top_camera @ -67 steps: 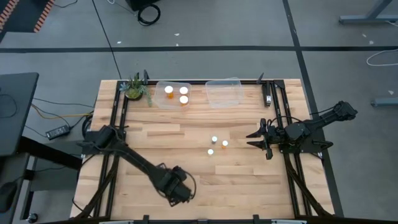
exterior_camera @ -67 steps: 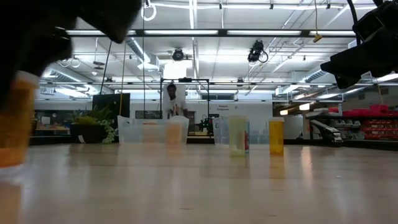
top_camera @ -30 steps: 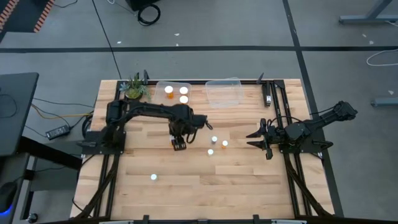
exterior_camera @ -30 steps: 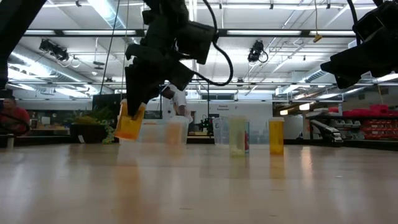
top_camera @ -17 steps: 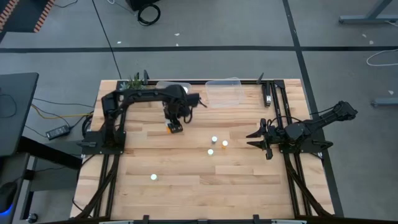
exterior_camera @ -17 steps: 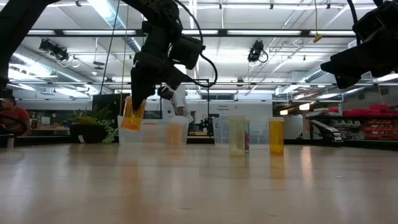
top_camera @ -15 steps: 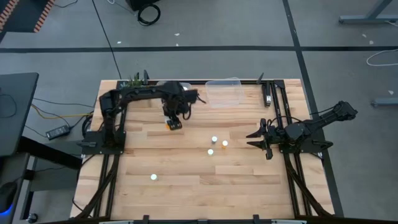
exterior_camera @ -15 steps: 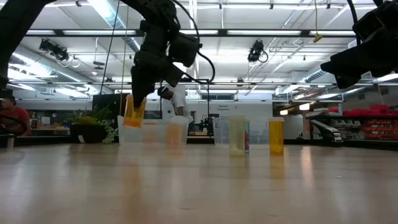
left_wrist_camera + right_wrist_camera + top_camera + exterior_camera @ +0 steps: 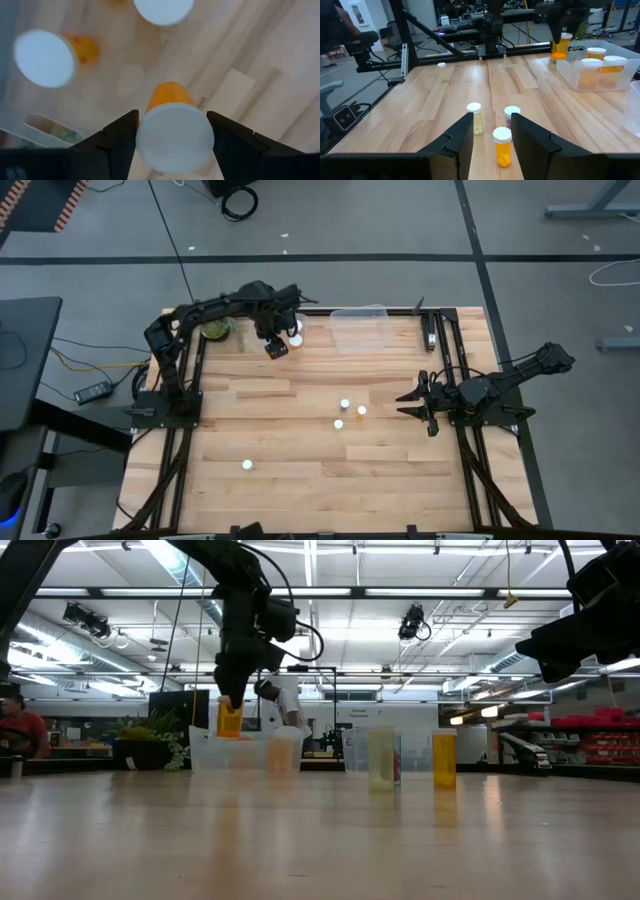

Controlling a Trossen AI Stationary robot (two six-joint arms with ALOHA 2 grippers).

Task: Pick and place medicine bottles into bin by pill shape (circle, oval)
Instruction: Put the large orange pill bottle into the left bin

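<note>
My left gripper is shut on an orange medicine bottle with a white cap. It holds the bottle in the air at the near rim of the left clear bin. The bin holds three white-capped orange bottles. Three small bottles stand at mid-table, and another one stands near the front left. My right gripper is open and empty at the table's right side, facing the three small bottles. My left gripper pinches the bottle at its white cap between its two fingers, one on each side. The fingers come from above and point down. The bottle hangs upright below them, orange body down, clear of the table and about level with the bin's rim.
A second clear bin stands at the far edge, right of the first one. A small green potted plant stands at the far left corner. Black rails run along the table's left and right sides.
My left gripper has carried the orange bottle from the table's near side toward the far edge, up to the near rim of the left bin. The bottle has stayed upright and clear of the table. My right arm has kept still.
</note>
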